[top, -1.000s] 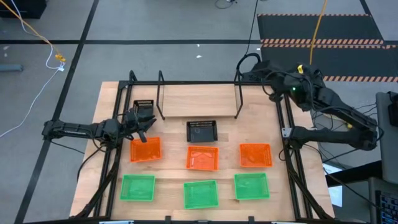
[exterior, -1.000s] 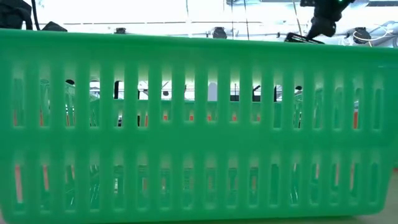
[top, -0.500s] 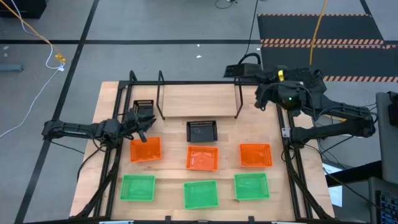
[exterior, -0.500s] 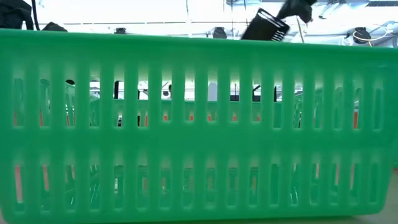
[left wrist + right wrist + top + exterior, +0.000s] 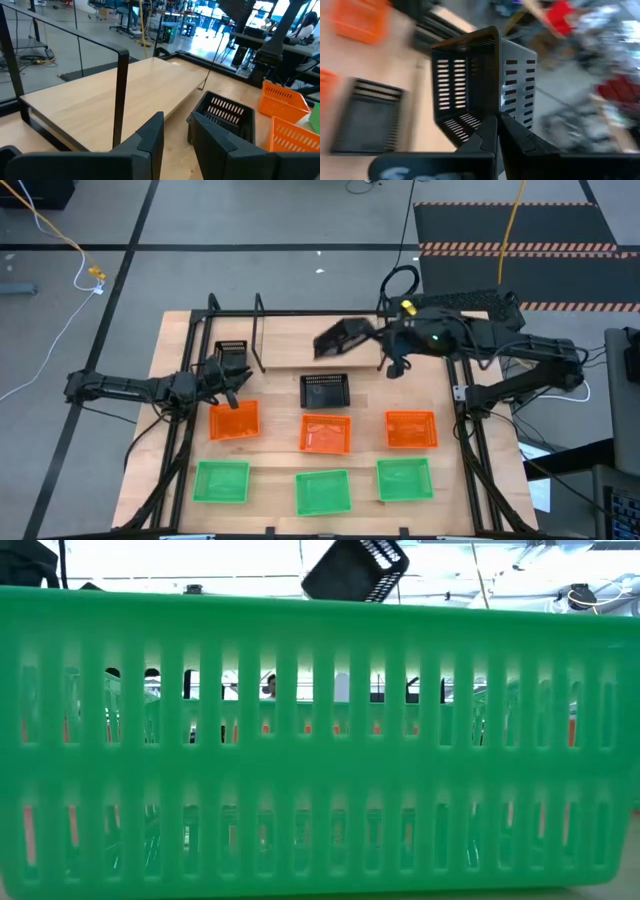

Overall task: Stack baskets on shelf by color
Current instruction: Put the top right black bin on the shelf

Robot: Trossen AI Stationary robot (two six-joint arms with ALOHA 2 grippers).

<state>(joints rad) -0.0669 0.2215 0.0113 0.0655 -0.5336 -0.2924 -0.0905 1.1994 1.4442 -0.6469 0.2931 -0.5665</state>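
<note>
My right gripper [image 5: 385, 340] is shut on a black basket [image 5: 343, 337], carried in the air over the pale wooden shelf [image 5: 300, 340] with its black hoop uprights; the low view shows that basket [image 5: 355, 568] tilted, high up. A second black basket [image 5: 325, 390] rests on its base in front of the shelf, a third [image 5: 231, 350] sits left of the left hoop. Three orange baskets [image 5: 326, 433] and three green ones [image 5: 323, 491] lie in rows nearer me. My left gripper [image 5: 175, 137] hovers open, narrowly, beside the left black basket. My right gripper pinches one side wall of the black basket at its rim [image 5: 497, 107], one finger inside the tray and one outside. The basket is lifted clear and tilted, sticking out from the fingers toward the table's left, above the shelf.
A green basket [image 5: 320, 740] stands right before the low camera and fills nearly all of that view. Black frame rails [image 5: 463, 410] run along the table's left and right sides. Bare wood shows on the shelf and between the basket rows.
My right gripper has swung from the table's far right corner toward the left, carrying the black basket over the shelf's right part. The basket has tipped from roughly level to a slant on the way. The left arm has kept still.
</note>
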